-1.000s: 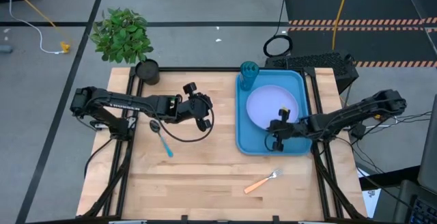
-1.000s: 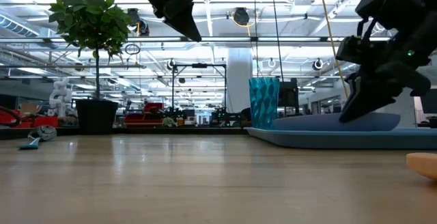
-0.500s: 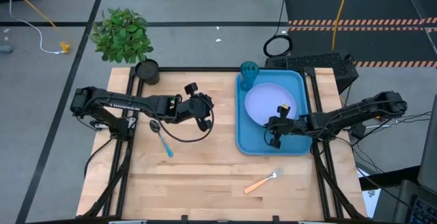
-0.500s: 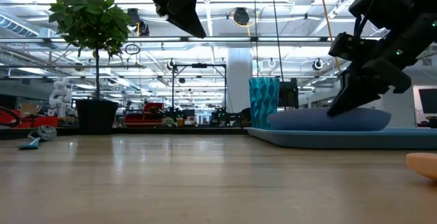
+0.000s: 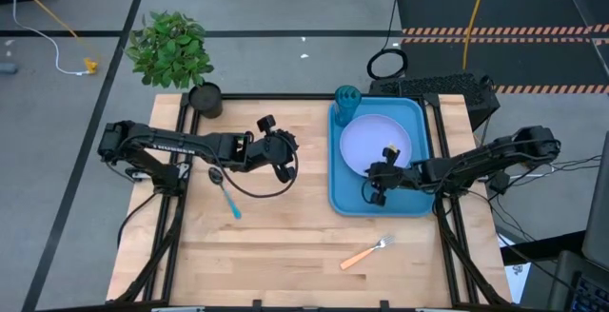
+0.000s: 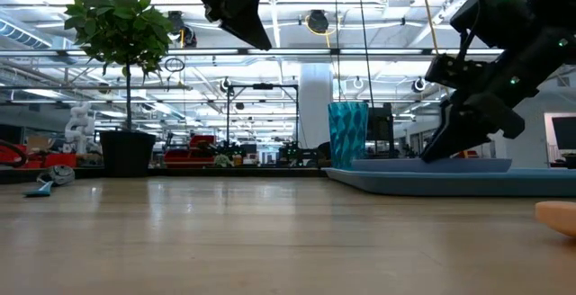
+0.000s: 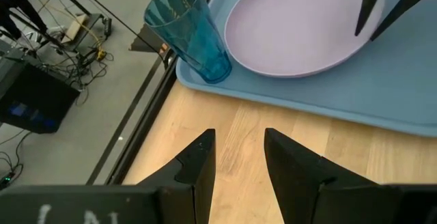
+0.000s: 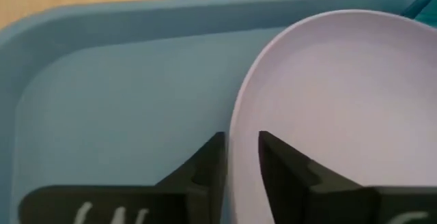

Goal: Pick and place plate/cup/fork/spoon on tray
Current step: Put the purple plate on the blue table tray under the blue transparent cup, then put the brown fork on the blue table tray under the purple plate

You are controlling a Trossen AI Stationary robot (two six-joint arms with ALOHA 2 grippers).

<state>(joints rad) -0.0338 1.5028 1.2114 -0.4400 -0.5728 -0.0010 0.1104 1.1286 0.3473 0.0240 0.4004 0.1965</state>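
High view: my right tool (image 5: 377, 183) sits at the plate's (image 5: 371, 141) near edge on the tray (image 5: 348, 198), fingers slightly apart around the rim. Left tool (image 5: 279, 146) hovers mid-tabletop, fingers apart.

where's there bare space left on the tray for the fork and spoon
The tray is bare along its left side below the cup, and in a strip along its near edge. The plate takes up the middle and far part, and the right tool crowds its near rim. The fork and spoon lie on the wood.
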